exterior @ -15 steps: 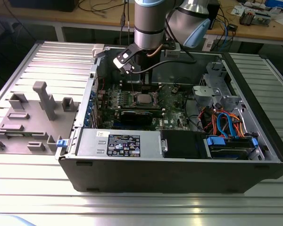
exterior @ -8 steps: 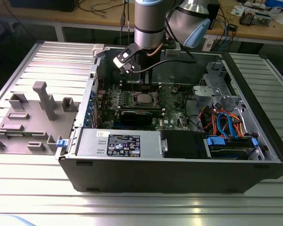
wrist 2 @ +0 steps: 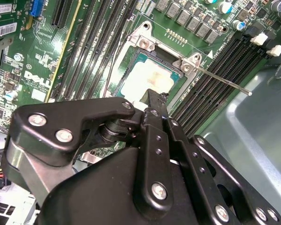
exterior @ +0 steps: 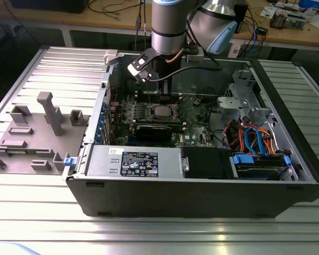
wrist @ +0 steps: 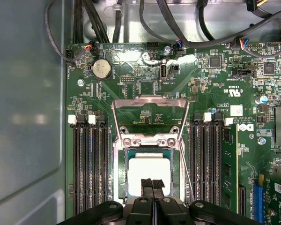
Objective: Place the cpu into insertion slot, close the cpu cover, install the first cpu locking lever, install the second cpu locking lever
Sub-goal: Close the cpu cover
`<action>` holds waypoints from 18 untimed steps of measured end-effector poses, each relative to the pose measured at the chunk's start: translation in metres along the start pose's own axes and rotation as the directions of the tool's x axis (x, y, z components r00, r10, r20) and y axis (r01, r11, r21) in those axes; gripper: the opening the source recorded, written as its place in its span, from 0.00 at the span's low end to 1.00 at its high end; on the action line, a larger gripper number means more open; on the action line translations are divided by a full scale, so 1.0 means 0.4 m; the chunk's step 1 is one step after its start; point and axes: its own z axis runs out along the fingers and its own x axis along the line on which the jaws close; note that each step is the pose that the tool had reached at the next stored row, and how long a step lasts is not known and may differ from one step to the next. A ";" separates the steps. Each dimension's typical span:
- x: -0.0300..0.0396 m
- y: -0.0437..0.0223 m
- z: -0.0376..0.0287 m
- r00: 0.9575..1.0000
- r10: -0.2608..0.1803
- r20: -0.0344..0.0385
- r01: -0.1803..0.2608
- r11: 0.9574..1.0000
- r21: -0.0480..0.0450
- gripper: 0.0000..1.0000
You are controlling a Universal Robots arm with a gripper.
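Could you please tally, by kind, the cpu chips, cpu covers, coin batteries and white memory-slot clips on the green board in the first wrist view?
Pale silver-grey square cpu: 1
Thin grey metal cpu cover frame, standing open: 1
Round silver coin battery: 1
White plastic memory-slot clips: 4
Total: 7
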 end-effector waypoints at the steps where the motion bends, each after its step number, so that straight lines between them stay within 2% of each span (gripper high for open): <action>1: 0.000 0.000 -0.001 1.000 0.000 0.000 0.000 1.000 0.000 0.11; 18: 0.000 0.001 -0.021 1.000 0.000 0.000 0.000 1.000 0.000 0.11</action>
